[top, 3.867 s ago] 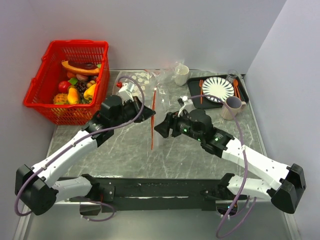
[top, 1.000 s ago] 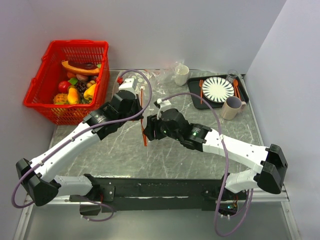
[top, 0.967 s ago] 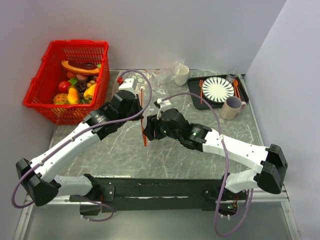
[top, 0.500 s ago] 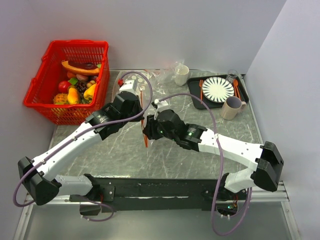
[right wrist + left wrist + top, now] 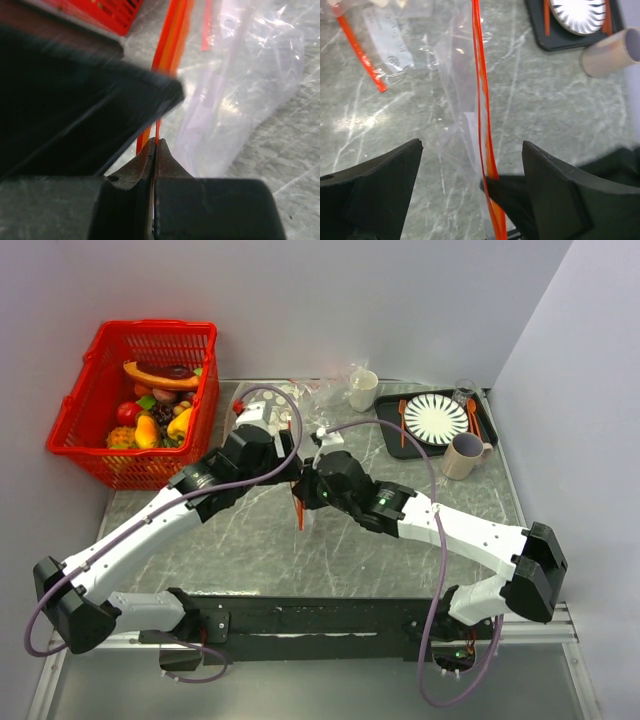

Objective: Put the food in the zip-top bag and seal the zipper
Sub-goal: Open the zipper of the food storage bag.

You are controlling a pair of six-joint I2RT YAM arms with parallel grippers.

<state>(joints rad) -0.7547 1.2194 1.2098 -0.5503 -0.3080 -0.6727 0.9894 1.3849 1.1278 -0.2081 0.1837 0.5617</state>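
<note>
The zip-top bag [image 5: 457,95] hangs as a clear sheet over the table, its orange-red zipper [image 5: 481,90] running straight up the left wrist view. My left gripper [image 5: 472,150] is open, its jaws wide on either side of the strip and not touching it. My right gripper [image 5: 156,142] is shut on the zipper [image 5: 170,40]; its dark fingertips [image 5: 507,182] pinch the strip partway along. From above, both grippers meet at mid-table, left gripper [image 5: 288,455] and right gripper [image 5: 303,492], with the zipper [image 5: 298,512] below them. The food [image 5: 150,420] lies in the red basket [image 5: 150,328].
A second clear bag with white dots [image 5: 387,50] and its own orange strip lies at the back. A white cup [image 5: 363,390] stands to the right of it. At back right are a dark tray [image 5: 392,430] with a striped plate [image 5: 436,418] and a mug [image 5: 465,452].
My left gripper has opened and let go of the zipper. My right gripper has closed on the strip and shifted slightly to the left.
</note>
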